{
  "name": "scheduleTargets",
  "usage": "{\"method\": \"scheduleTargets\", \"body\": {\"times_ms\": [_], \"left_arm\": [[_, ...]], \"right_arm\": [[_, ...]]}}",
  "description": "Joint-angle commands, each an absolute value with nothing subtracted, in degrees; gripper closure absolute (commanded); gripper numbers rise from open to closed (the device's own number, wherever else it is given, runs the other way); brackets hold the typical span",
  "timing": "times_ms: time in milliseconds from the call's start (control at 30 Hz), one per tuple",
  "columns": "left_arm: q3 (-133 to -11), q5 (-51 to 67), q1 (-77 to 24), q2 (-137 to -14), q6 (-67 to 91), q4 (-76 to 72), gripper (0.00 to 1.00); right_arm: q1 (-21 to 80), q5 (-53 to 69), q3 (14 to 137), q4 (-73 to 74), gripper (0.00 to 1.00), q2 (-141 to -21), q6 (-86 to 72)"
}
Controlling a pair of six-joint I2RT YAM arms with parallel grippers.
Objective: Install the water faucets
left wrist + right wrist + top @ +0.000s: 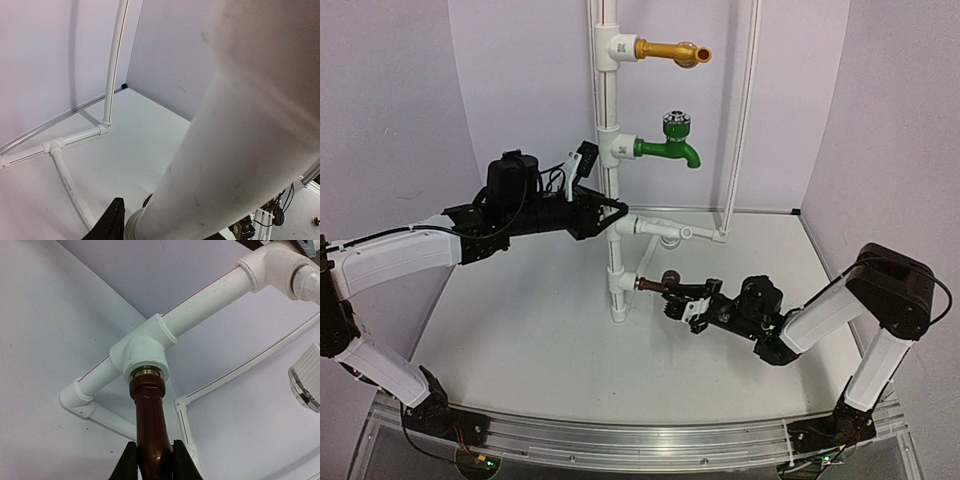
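The small dark brown faucet [663, 284] lies level, its threaded end at the white tee fitting [623, 283] low on the upright white pipe [609, 120]. In the right wrist view the faucet [149, 415] meets the tee fitting [142, 356], with a brass ring showing at the joint. My right gripper [682, 296] is shut on the faucet's body; both black fingers [129, 465] press its sides. My left gripper [608, 213] is shut on the upright pipe above the tee. In the left wrist view the pipe [235, 150] crosses the right part of the frame and one finger [112, 222] shows.
A long gold faucet [670, 52] and a green faucet [670, 148] with a silver knob sit higher on the same pipe. A short horizontal branch [670, 230] leads to a thin upright tube [742, 110]. Pale walls close in the back and both sides.
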State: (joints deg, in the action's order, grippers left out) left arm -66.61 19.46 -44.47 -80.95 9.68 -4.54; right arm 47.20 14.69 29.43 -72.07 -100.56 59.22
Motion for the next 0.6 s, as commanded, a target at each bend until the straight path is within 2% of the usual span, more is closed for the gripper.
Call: {"method": "scheduleTargets", "body": {"times_ms": [0,333,433,500,567], "left_arm": [[-68.3,24.1,-44.6,-80.4,19.8,-0.9,1.0],[-68.3,24.1,-44.6,-80.4,19.7,-1.1,1.0],[-68.2,24.1,-44.6,-80.3,19.7,-1.3,1.0],[-68.2,24.2,-44.6,-80.4,19.8,-1.3,1.0],[-68.1,24.1,-44.6,-80.3,19.8,-1.3,1.0]], "right_arm": [[46.5,13.4,31.2,-80.8,0.95,-94.3,46.3],[45.5,16.7,35.6,-62.2,0.95,-89.0,28.5],[44.3,18.8,35.6,-59.5,0.91,-88.4,25.1],[43.6,20.4,35.4,-58.1,0.84,-88.0,24.0],[43.1,21.8,35.3,-56.6,0.63,-87.5,24.1]]}}
